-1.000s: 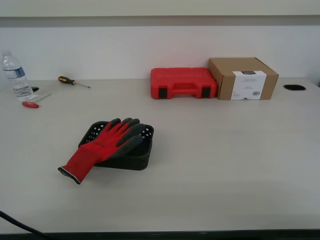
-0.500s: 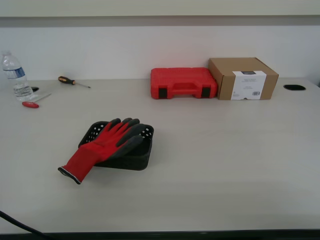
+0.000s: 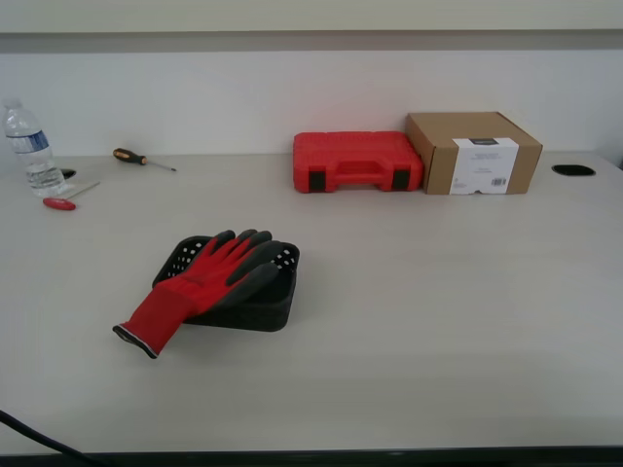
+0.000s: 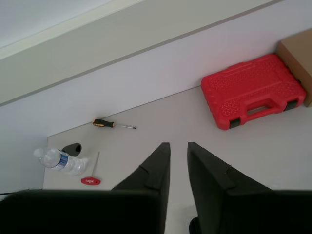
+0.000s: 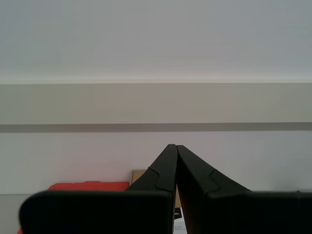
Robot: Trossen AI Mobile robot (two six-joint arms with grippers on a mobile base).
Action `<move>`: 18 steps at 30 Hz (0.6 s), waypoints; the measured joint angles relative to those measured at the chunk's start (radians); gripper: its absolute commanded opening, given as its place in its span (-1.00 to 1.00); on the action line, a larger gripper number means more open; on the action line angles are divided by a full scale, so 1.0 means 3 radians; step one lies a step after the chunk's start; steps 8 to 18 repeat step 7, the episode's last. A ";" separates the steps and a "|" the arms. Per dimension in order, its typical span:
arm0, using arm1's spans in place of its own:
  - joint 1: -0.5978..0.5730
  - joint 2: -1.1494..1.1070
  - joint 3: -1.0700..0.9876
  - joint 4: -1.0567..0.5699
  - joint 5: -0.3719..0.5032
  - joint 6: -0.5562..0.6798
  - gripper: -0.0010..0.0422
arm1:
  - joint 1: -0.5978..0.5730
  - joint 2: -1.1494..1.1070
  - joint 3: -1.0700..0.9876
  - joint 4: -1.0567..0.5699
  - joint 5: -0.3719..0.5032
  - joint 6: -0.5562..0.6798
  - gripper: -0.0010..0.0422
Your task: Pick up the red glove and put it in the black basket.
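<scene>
Nearest thing on the table point(image 3: 467, 321) is the red glove point(image 3: 200, 280), and it's draped over the black basket point(image 3: 255, 304) rather than sitting down inside it. The dark grey fingers lie across the top of the basket, while the cuff end hangs off the near side toward the exterior view's left and touches the tabletop. So it's on the basket, only partly in.

Neither arm shows up in the exterior view. From the first wrist view, my first gripper point(image 4: 178, 145) is raised above the table with its two black fingers slightly apart, a narrow strip of table showing between them, nothing held. My second gripper point(image 5: 176, 146) is aimed at the wall, fingertips pressed together at the tips, empty.

Further back along the wall there's a red tool case point(image 3: 357, 161) with black latches, and just beside it, toward the exterior view's right, a cardboard box point(image 3: 473, 152) with a white label. Over at the exterior view's far left: a water bottle point(image 3: 27, 148), a small red-handled tool point(image 3: 60, 202) lying near it, and a screwdriver point(image 3: 142, 160) with a black and orange handle. There's also a dark oval hole point(image 3: 572, 169) in the tabletop at the far right.
</scene>
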 measured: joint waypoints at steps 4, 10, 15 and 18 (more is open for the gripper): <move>-0.0003 0.0000 0.0000 0.0000 0.0000 0.0000 -0.95 | 0.0000 0.0000 0.0000 0.0000 0.0000 -0.0003 0.15; -0.0001 0.0000 0.0000 0.0000 0.0000 0.0000 -0.95 | 0.0001 0.0000 0.0000 0.0000 0.0000 -0.0001 1.00; -0.0001 0.0000 0.0000 0.0000 0.0000 0.0000 -0.95 | 0.0001 0.0000 0.0000 0.0000 0.0000 -0.0001 1.00; -0.0001 0.0000 0.0000 0.0000 0.0000 0.0000 -0.95 | 0.0001 0.0000 0.0000 0.0000 0.0000 -0.0001 1.00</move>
